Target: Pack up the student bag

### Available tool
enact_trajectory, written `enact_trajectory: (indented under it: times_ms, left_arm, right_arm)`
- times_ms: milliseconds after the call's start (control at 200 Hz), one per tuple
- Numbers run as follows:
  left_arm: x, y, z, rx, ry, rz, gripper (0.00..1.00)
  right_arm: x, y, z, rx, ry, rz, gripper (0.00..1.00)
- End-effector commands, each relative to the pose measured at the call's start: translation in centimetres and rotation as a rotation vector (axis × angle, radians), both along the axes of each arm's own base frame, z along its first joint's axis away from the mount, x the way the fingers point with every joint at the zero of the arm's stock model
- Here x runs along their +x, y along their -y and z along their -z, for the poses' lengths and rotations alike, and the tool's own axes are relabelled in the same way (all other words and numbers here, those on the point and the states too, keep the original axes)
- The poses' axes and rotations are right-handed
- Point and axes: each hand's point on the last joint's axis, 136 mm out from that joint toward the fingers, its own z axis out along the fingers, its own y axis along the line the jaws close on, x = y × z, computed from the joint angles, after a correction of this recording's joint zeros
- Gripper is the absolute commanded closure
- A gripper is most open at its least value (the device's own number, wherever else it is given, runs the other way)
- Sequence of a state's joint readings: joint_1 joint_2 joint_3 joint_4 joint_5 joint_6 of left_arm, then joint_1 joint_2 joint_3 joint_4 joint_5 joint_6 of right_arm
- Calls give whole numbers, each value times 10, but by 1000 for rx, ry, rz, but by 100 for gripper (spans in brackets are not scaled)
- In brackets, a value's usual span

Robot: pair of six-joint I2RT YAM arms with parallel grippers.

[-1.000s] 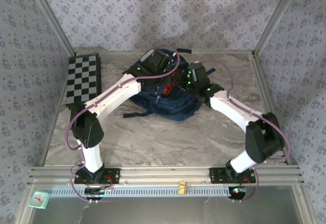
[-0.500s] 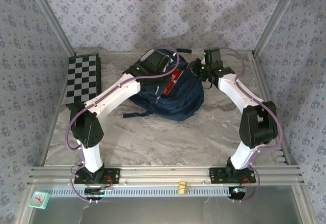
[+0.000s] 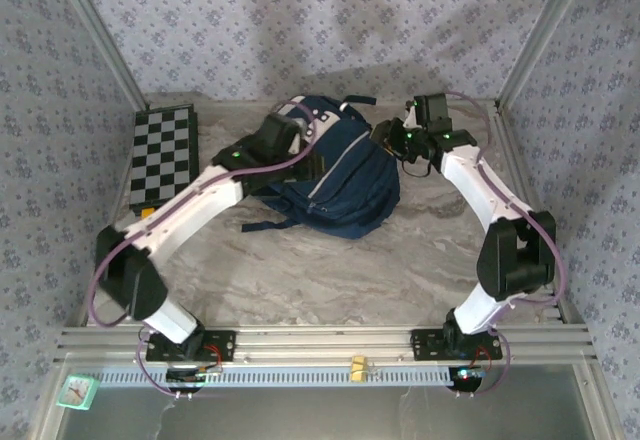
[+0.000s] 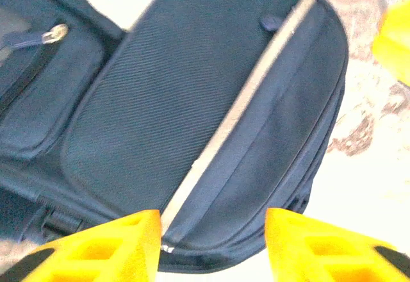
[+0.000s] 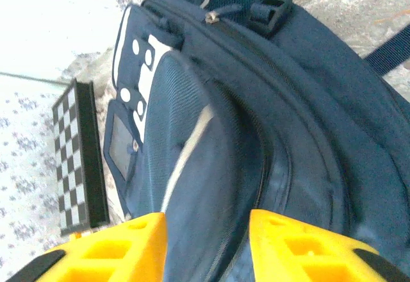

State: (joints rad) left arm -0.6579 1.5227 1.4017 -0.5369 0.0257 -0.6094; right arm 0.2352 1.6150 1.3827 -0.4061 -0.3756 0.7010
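The student bag (image 3: 340,185) lies at the back middle of the bench (image 3: 330,280). The left fingers (image 4: 109,247) stand released above its striped front panel, grasping nothing. The right fingers (image 5: 295,243) are likewise spread, just beside the bag's right flank, with navy fabric showing in their gap.

One bag (image 3: 350,188), one chessboard (image 3: 162,152), one green object (image 3: 77,391), two arms (left arm (image 3: 190,210), right arm (image 3: 488,192)), two grippers (left gripper (image 4: 213,231), right gripper (image 5: 206,231)).

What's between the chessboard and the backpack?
Top view: the left arm crosses above bare marble tabletop between chessboard and backpack.
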Motion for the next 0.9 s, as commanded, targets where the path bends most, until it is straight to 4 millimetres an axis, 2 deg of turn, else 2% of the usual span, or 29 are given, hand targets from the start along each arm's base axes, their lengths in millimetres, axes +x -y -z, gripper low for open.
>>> enact_trajectory:
  times_ms: [0,225,330,410,430,485,720,895]
  left_arm:
    - [-4,-26,-4,-154,-46,-106,47]
    - [-14,-87,53,-246,-202,-346,38]
    - [-12,-98,76,-337,-281,-414,38]
    - [-7,-93,86,-374,-325,-414,38]
    - [-5,-91,87,-383,-330,-413,38]
    - [1,-84,88,-427,-337,-410,39]
    - [24,-70,94,-482,-338,-449,46]
    - [34,-41,99,-495,-346,-433,51]
  right_arm:
    - [-40,-13,5,-20,-59,-113,56]
    - [-79,-57,20,-32,-99,-221,51]
    - [-86,-70,36,-6,-124,-213,51]
    - [-84,-76,40,-5,-113,-209,50]
    - [-88,-72,55,-24,-143,-201,50]
    - [-87,-69,64,-32,-160,-176,50]
    - [-82,-68,75,-27,-152,-156,50]
    - [-81,-70,76,-23,-147,-157,51]
